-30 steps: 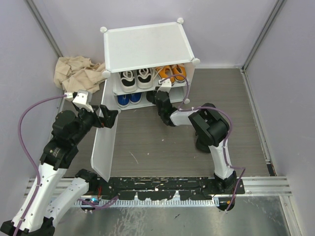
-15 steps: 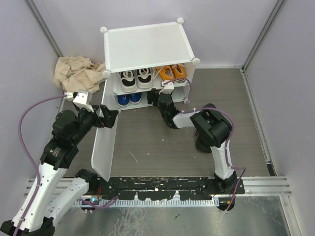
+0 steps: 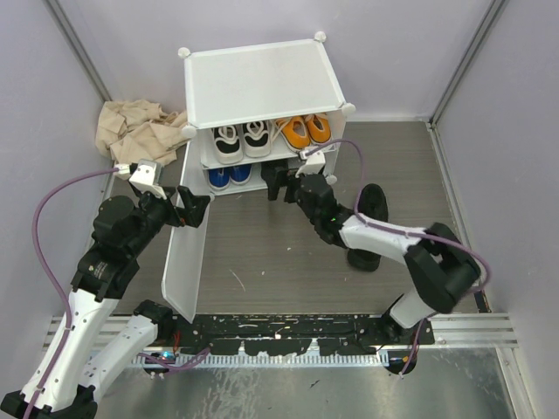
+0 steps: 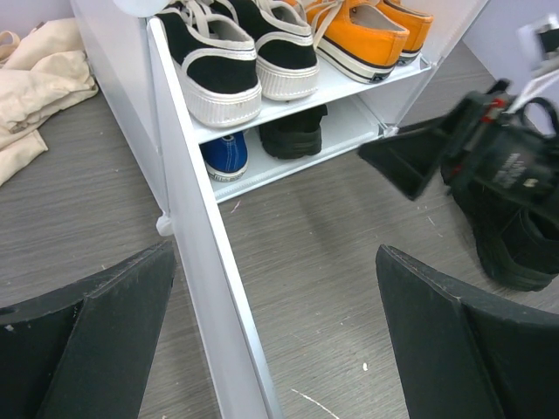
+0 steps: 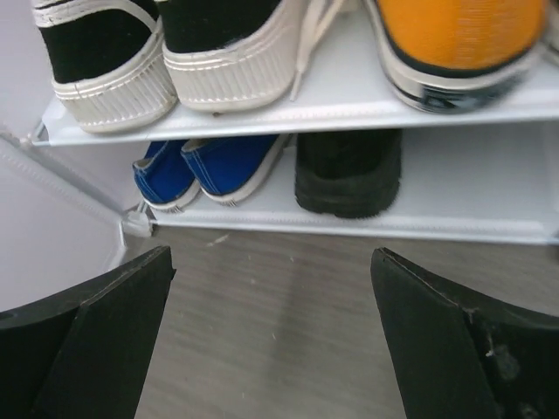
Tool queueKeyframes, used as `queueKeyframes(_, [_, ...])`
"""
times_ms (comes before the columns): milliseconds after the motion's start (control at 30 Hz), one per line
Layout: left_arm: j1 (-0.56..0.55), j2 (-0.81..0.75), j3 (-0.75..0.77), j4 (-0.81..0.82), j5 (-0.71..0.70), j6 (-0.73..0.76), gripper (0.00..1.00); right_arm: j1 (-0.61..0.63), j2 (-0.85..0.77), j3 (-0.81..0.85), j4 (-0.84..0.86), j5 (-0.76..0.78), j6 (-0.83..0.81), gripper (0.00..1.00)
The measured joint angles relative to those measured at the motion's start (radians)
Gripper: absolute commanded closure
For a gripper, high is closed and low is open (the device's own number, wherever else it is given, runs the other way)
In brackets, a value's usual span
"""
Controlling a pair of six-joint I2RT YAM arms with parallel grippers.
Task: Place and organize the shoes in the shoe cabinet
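Door (image 4: 203,253) open, left gripper (image 4: 275,251) straddling it, fingers apart, likely propping; right gripper (image 5: 271,254), spread and empty, faces cabinet (image 3: 262,83) at far edge.

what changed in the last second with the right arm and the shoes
The right gripper backed out of the shoe cabinet toward the near edge, its elbow swinging right; it now hangs open and empty. A black shoe lies on the lower shelf. The left gripper, the door panel and the orange shoes stayed put.
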Motion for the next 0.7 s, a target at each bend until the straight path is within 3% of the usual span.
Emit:
queueKeyframes(167, [0.000,0.000,0.000,0.000,0.000,0.000,0.02,-0.003,-0.237,-0.030,-0.381,0.090,0.056,0.00])
queueKeyframes(200, [0.000,0.000,0.000,0.000,0.001,0.000,0.02,-0.005,-0.291,-0.031,-0.526,0.129,0.090,0.00])
queueKeyframes(433, [0.000,0.002,0.000,0.001,0.011,-0.001,0.02,-0.050,-0.459,-0.142,-0.979,0.183,0.256,0.00])
queueKeyframes(700, [0.000,-0.002,-0.004,0.008,0.018,-0.001,0.02,-0.148,-0.567,-0.218,-1.101,0.183,0.343,0.00])
